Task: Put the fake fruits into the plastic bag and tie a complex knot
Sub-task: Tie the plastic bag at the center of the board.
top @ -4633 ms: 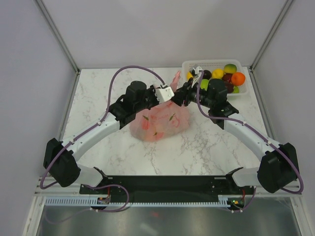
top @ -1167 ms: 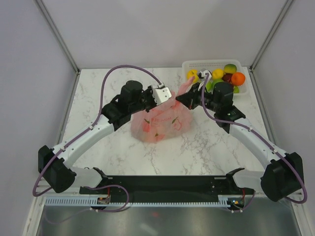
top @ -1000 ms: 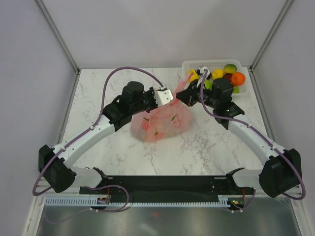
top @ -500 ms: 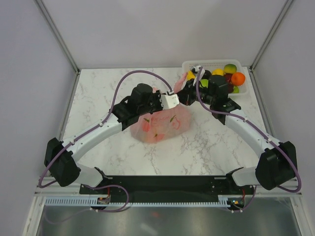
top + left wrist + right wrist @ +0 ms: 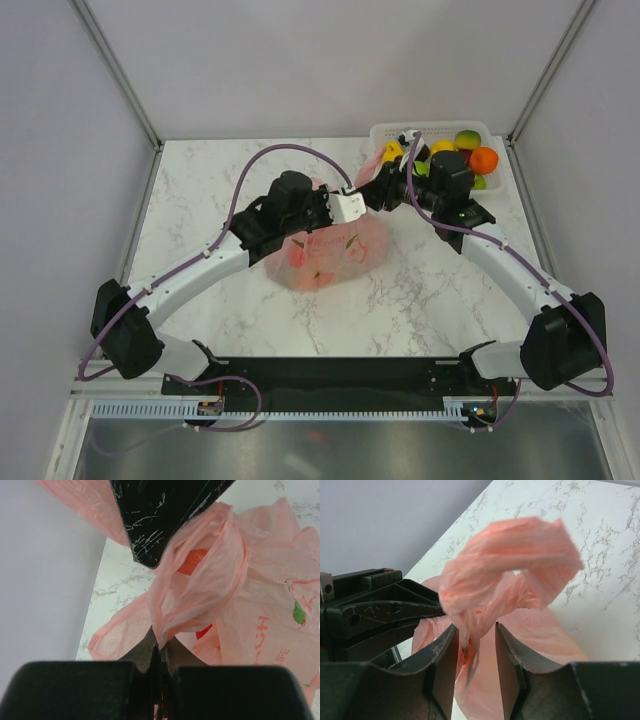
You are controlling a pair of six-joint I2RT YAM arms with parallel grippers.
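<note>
Top external: white marble table (image 5: 200, 190), grey walls (image 5: 320, 60); left tool (image 5: 159, 650) pinches plastic bag (image 5: 330, 250), right tool (image 5: 475, 652) parted around it.

right hand (image 5: 474, 639): jaws have parted around plastic bag (image 5: 510, 560) handle | left hand (image 5: 160, 647): moved right, nearer right hand

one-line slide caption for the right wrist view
open right gripper straddling a twisted handle of the pink plastic bag
</note>
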